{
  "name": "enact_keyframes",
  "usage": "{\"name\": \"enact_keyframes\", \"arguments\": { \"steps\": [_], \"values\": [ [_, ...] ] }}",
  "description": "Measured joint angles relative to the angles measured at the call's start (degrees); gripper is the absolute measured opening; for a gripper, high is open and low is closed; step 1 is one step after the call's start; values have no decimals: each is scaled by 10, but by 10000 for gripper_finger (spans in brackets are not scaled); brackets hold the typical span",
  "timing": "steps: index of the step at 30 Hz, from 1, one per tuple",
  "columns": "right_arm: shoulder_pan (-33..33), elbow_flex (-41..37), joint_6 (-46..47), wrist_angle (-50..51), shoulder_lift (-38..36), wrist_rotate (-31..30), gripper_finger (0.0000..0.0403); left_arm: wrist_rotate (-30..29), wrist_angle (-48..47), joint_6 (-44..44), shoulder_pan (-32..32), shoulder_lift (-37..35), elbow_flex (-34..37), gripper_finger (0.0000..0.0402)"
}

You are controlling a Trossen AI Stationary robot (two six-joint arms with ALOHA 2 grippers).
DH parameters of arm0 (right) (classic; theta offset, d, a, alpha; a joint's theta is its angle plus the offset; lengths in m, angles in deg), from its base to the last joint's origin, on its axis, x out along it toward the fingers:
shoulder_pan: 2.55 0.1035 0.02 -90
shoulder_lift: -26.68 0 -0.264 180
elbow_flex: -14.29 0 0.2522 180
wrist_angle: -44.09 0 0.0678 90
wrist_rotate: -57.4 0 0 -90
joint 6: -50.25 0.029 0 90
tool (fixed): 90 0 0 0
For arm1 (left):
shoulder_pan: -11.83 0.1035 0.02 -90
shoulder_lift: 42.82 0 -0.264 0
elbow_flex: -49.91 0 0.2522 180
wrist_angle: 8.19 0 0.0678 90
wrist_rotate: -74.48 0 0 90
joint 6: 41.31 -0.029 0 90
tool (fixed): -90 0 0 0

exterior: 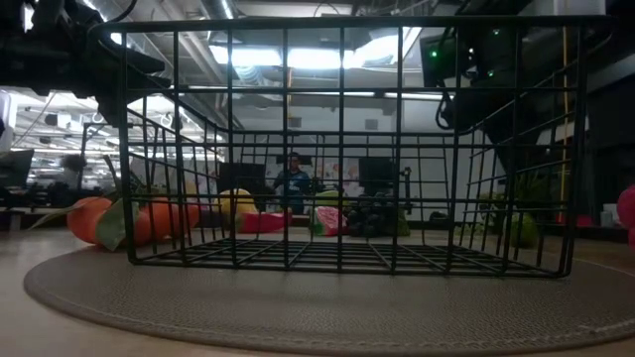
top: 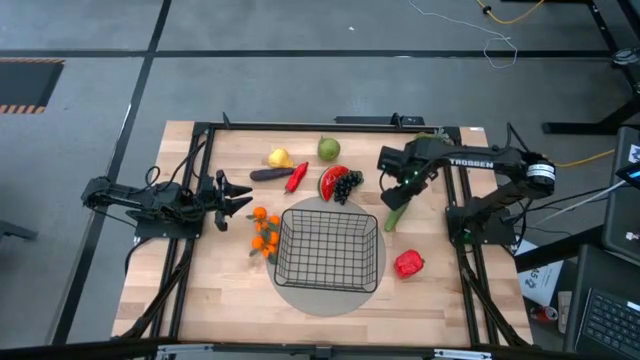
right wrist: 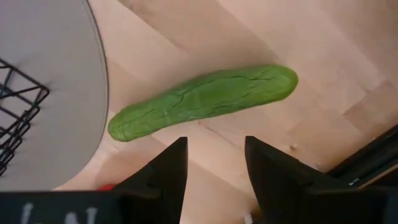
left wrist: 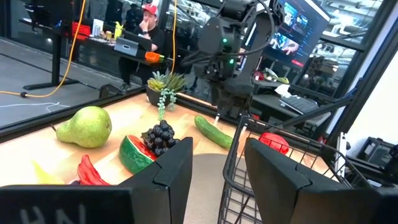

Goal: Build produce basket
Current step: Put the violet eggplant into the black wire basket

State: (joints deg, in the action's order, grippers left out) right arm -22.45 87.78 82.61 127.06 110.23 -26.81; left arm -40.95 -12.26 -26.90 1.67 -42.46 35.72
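Workshop floor surrounds a pale wooden table [top: 225, 290]; the low view looks across it into a lit room with desks and a seated person far behind.

Basket [top: 327, 250] stands upright near the table's centre on a flat round grey disc [top: 300, 293], which probably serves as its fixed station. It looks empty: the high and low views show only bare mesh floor, so the loading is judged not yet begun.

Left arm waits at the table's left edge, left gripper [top: 240, 196] aimed toward the basket, fingers [left wrist: 174, 177] apart and holding nothing. Right arm reaches in from the right; right gripper [top: 400, 190] hangs over the cucumber [right wrist: 205, 99], fingers apart, not touching it. The fingers point down with the cucumber lying crosswise ahead of them, so the wrist must turn for a pinch across its narrow width.

Produce lies loose around the basket:
- cucumber just beside the disc's right rim
- red pepper [top: 408, 263] right of the basket
- oranges [top: 265, 232] at its left side
- watermelon slice [top: 331, 182] and grapes [top: 347, 184] touching, behind it
- pear [top: 329, 149], lemon [top: 279, 158], eggplant [top: 270, 174], chili [top: 296, 177] further back

Likely first pick: the cucumber.
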Motion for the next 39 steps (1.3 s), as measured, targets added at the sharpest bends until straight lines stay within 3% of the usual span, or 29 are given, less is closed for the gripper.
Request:
{"name": "enact_keyframes", "arguments": {
  "steps": [11, 15, 18, 24, 28, 33, 36, 39],
  "values": [
    [-11, 0, -15, 77, 0, 30, 162, 0, 0, 5, 0, 0, 0, 142],
    [-11, 0, -16, 67, 0, 29, 162, -1, 12, 99, 0, 0, 0, 142],
    [-11, 0, -13, 63, 0, 29, 162, -12, 57, 125, 0, 0, 0, 142],
    [-11, 0, -11, 55, 0, 29, 162, -82, 174, 70, 6, 0, -6, 142],
    [-11, 0, -11, 41, 0, 31, 162, -67, 96, 26, 8, 21, -63, 142],
    [-11, 0, -9, 34, 0, 51, 162, -76, 16, -3, 8, 143, -170, 142],
    [-11, 0, 5, 33, 0, 53, 162, -123, -52, -28, 7, 228, -233, 142],
    [-11, 0, 12, 33, 0, 53, 162, -194, -172, 1, 11, 308, -297, 142]
  ]
}}
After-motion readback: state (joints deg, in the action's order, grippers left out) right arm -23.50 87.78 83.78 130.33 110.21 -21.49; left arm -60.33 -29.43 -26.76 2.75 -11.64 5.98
